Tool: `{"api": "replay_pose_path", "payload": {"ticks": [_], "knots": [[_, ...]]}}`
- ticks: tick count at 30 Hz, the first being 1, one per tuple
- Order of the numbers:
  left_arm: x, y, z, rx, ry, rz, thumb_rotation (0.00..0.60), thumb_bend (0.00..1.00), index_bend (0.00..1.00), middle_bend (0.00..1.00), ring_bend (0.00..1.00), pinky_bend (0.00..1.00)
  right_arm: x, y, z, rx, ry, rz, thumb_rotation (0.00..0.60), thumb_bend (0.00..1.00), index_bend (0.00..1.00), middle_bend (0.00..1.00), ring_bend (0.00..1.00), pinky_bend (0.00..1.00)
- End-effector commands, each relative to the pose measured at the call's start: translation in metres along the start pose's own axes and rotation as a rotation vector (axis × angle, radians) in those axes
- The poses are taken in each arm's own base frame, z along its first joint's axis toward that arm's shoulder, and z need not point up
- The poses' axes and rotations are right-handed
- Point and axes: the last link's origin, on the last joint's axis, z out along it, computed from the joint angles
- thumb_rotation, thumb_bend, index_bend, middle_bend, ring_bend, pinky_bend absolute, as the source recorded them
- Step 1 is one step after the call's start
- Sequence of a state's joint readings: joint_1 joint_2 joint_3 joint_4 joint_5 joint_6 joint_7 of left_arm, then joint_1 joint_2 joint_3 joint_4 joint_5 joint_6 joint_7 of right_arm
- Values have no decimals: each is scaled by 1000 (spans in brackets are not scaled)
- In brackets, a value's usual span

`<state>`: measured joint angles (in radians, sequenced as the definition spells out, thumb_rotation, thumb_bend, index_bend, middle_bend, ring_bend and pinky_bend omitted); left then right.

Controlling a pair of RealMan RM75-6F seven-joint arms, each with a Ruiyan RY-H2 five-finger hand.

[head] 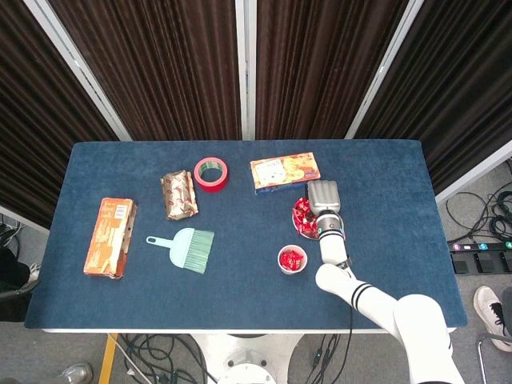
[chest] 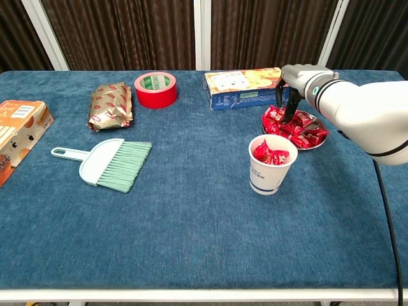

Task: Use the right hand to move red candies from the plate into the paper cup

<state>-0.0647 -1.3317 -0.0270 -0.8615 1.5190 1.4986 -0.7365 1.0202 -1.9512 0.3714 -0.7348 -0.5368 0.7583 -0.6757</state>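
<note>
**Right hand down over the candy plate**

The right hand (chest: 294, 89) hangs over the plate (chest: 320, 141) toward the table's (chest: 191, 217) right side, its dark fingers (chest: 291, 105) pointing down into the heap of red candies (chest: 299, 131). The fingertips reach the candies at the plate's left part, nearest the cup. Whether they have closed on a candy cannot be told: in the chest view the fingers stand a little apart among the wrappers, and in the head view the back of the hand (head: 322, 198) covers them.

The paper cup (chest: 272, 164) stands just in front of the plate, toward the near edge and slightly left, apart from the hand. Red candies already fill it up to the rim.

A yellow box (chest: 245, 88) lies just behind the plate, toward the far edge. Farther left along the far side sit a red tape roll (chest: 155, 90) and a foil packet (chest: 111, 105). A green brush (chest: 105, 163) lies left of centre, and an orange box (chest: 16, 134) sits at the left edge.

The left hand shows in neither view.
</note>
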Motion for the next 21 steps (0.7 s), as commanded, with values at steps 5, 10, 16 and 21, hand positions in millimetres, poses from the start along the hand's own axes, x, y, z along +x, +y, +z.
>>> {"api": "replay_pose_path", "payload": {"ticks": [5,10,16,21], "knots": [[-1,0,-1,0,-5,-1,438,91,144,136,54,191,-3,-4,3,3,-23,-4,600,59,514,1000,1000,946],[-1,0,-2,1,-5,-3,438,92,144,137,54,191,-5,-7,4,9,-30,-9,600,90,522,1000,1000,946],[-2,-1,-3,4,-6,-6,435,92,144,137,54,191,-6,-8,4,16,-31,-15,600,112,561,1000,1000,947],[-2,-1,-2,0,-5,-8,436,92,144,136,54,191,-6,-8,3,17,-29,-21,600,147,587,1000,1000,947]]}}
